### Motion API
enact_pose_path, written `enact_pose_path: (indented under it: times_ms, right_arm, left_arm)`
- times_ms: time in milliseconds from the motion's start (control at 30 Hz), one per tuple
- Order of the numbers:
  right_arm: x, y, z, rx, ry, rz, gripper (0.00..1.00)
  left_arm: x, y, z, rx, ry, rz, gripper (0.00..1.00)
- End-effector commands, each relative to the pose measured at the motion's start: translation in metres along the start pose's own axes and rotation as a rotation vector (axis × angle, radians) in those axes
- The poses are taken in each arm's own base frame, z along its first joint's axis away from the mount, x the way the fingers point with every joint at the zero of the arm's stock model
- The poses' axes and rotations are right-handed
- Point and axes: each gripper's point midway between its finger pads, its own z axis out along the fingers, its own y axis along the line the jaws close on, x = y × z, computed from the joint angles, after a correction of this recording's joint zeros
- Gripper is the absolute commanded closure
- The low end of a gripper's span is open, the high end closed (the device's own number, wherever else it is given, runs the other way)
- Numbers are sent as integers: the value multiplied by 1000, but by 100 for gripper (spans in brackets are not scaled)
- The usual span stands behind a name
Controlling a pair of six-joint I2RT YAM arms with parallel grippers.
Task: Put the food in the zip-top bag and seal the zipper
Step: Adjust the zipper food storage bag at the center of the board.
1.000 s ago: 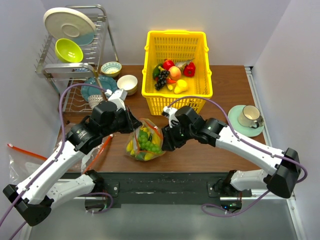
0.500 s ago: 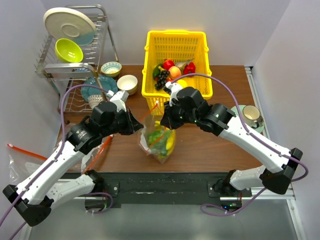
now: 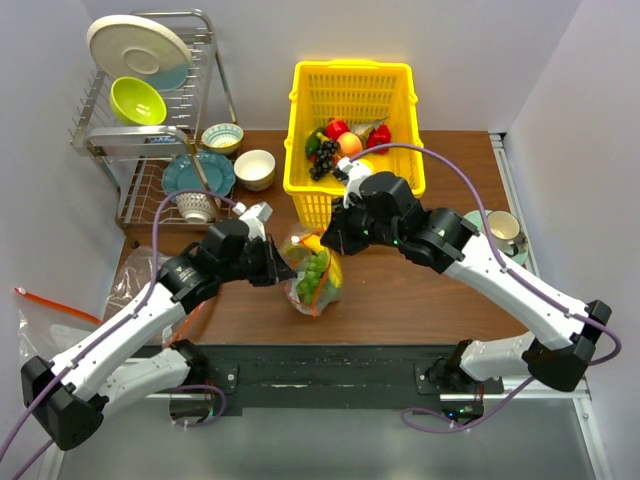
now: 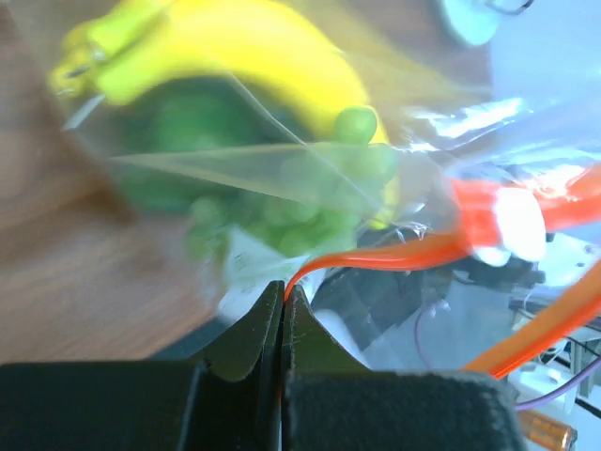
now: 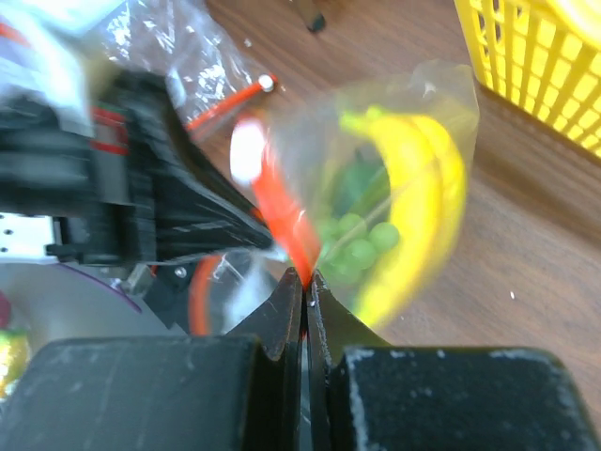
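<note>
The zip-top bag (image 3: 312,278) hangs just in front of the yellow basket (image 3: 350,68), with the banana bunch (image 5: 427,207) and green grapes (image 5: 362,240) inside. The left gripper (image 4: 284,296) is pinched tight on the orange zipper (image 4: 394,256), farther from the basket. The right gripper (image 5: 302,282) pinches it too, nearer the basket. The zipper runs between the 2, so I think a closing slide must go from 1 gripper toward the other

- The banana bunch (image 4: 235,47) is fuzzy and cut off by the top edge of the left wrist view.
- The green grapes (image 4: 310,188) beside it are a fuzzy blob.
</note>
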Motion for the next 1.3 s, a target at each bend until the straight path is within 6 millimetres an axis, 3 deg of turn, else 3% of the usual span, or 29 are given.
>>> enact_pose_path:
  times_ms: [0,100,167,200,267,300,400,500,700,1033,1267]
  right_arm:
    - [0,1,5,-20,-44,17,100]
    - [19,-7,18,7,16,26,100]
    - [18,-8,18,13,22,27,100]
    - [6,-3,13,6,-3,18,100]
    - [-5,-1,6,18,-14,6,100]
    - [-25,8,-4,2,-58,-4,100]
    - [-47,18,-18,-16,-103,-15,100]
    - [-42,17,-12,-16,-85,-11,100]
    - [-12,3,22,25,15,-2,100]
    - [-19,0,41,48,19,-4,100]
    - [-25,-4,43,63,28,-13,74]
  left_arm:
    - [-33,-39,-18,87,-79,30,100]
    - [-67,-58,-51,51,-181,88,100]
    - [-76,-62,-63,41,-221,97,100]
    - [-75,-63,-67,53,-233,97,100]
    - [-63,-51,-53,56,-210,73,100]
    - [-56,-47,-50,64,-201,64,100]
    - [-30,-29,-28,65,-123,27,100]
    - [-27,-26,-28,50,-108,34,100]
    - [-57,-29,-56,-30,-221,89,100]
    - [-66,-32,-57,-39,-241,110,100]
    - [-62,-25,-51,-53,-230,113,100]
